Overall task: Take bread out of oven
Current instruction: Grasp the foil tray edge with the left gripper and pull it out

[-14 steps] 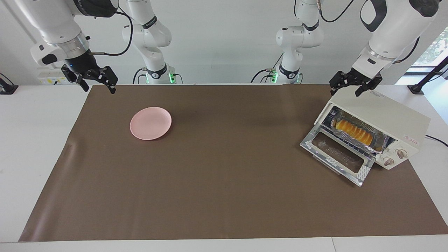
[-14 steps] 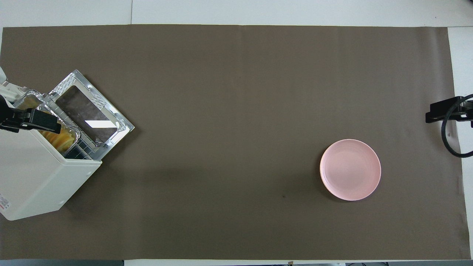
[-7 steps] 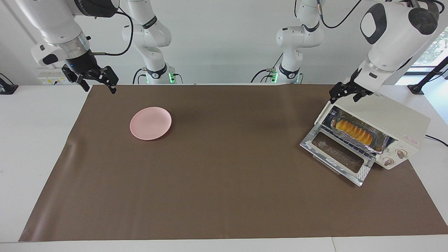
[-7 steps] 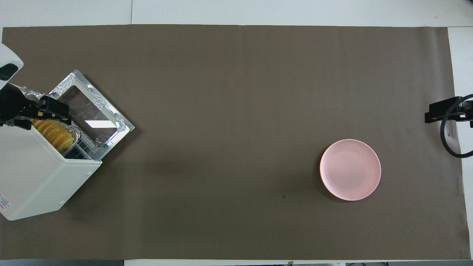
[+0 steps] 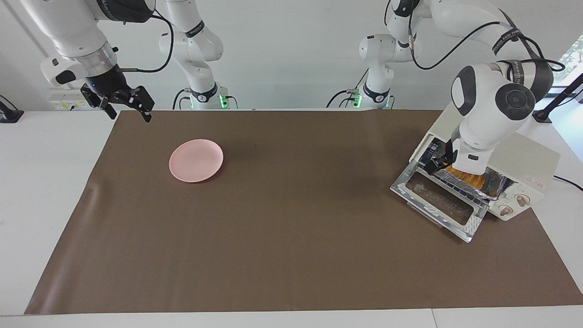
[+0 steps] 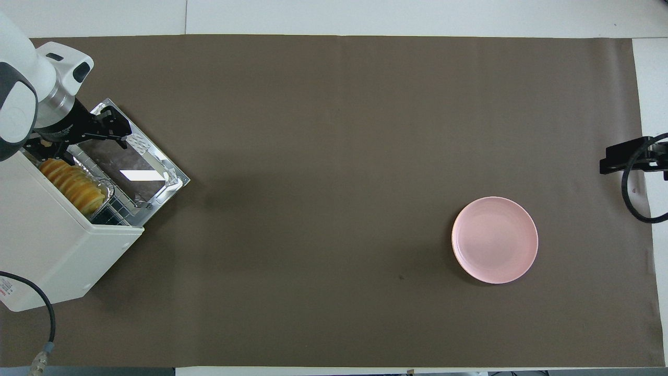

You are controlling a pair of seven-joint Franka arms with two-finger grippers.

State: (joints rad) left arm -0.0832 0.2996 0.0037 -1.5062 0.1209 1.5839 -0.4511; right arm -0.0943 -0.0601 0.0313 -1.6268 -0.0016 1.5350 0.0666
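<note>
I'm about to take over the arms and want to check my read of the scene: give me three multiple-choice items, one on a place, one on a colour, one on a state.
1. Where is the bread?
A. on the plate
B. in the foil tray in the oven
C. on the mat

2. What colour is the plate?
A. pink
B. blue
C. white

3. How is the oven door?
A. shut
B. dropped open
C. taken off

Answers:
1 B: the loaf lies in the foil tray on the oven rack, under the left gripper.
2 A: the plate on the mat is pink.
3 B: the glass door lies flat in front of the oven.
</note>
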